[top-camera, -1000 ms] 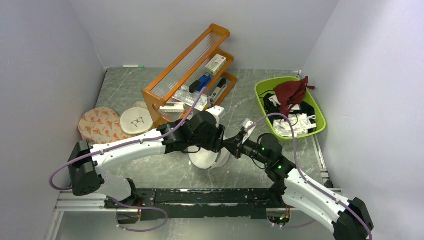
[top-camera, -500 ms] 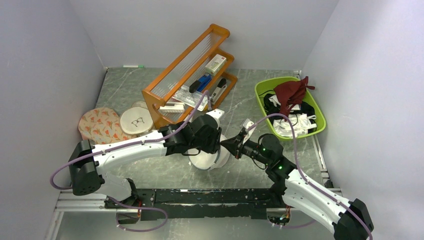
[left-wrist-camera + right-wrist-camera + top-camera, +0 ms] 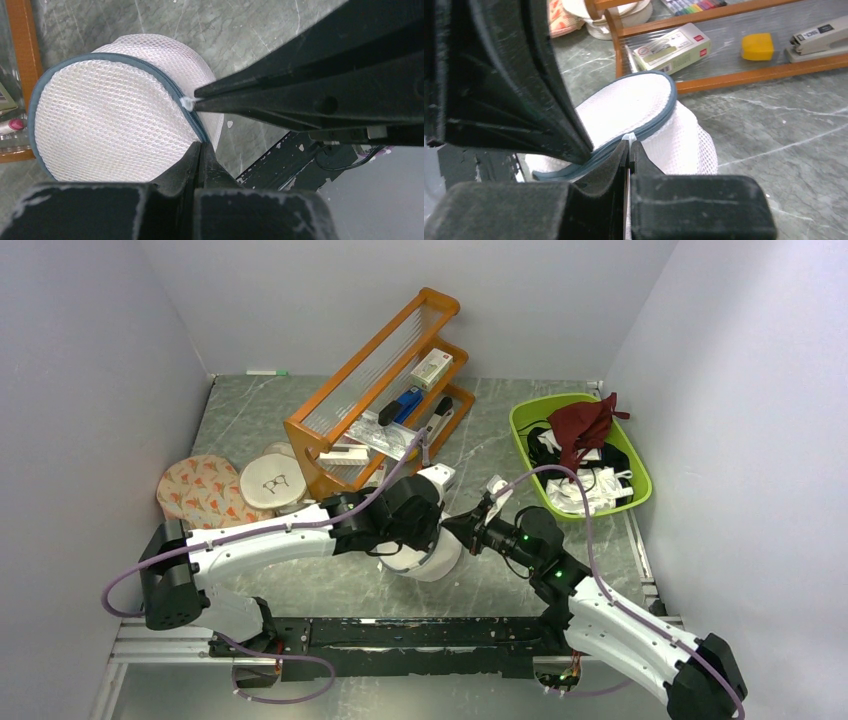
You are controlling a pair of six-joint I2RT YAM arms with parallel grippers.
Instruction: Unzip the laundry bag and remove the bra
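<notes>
**Pinching the mesh pod at its rim, both arms**

The laundry bag sits on the grey marbled table, front centre, near the orange slatted rack. It is a round domed pod of white honeycomb mesh, soft-walled, ringed by a narrow grey-blue zipper band.

The left gripper has its black fingers pressed together, nipping the pod's rim at the zipper band. The right gripper has its fingers closed tight on a small white tab on the zipper line.

The two tips lie just beside each other on the same stretch of rim.
</notes>
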